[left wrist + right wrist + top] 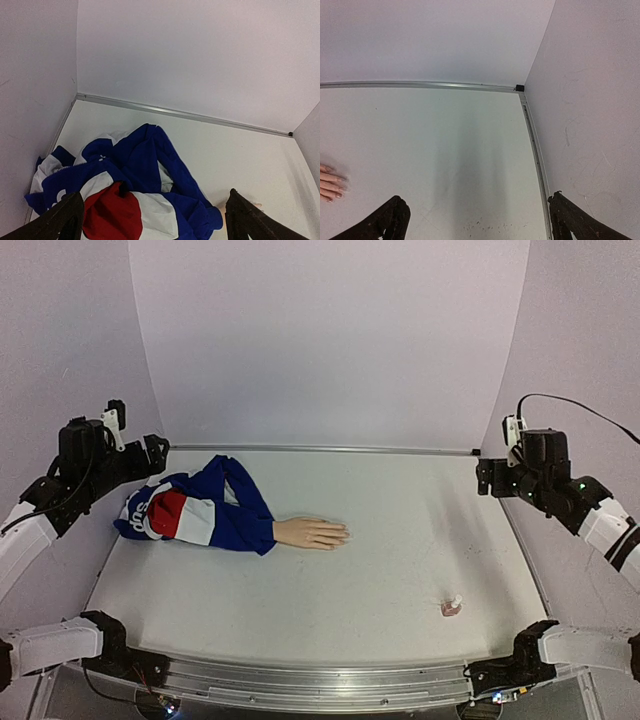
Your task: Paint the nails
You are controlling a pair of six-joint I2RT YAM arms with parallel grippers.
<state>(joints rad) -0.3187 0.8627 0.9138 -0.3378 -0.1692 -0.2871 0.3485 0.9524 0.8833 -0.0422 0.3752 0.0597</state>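
Observation:
The pale peach mannequin hand (312, 533) lies flat, left of the table's middle, with its fingers pointing right. Its tiny nails (343, 535) are at the fingertips. A crumpled blue, red and white sleeve (200, 510) covers the wrist. The sleeve fills the bottom of the left wrist view (130, 190). The fingertips (330, 182) show at the left edge of the right wrist view. My left gripper (155, 455) is open and empty, raised above the sleeve's far left end. My right gripper (487, 478) is open and empty, raised at the far right, well away from the hand.
A small pink bottle with a white cap (452, 606) lies on the table at the near right. White walls enclose the table at the back and sides, with a metal rail (320, 449) along the back edge. Dark specks (485, 227) mark the surface below the right gripper.

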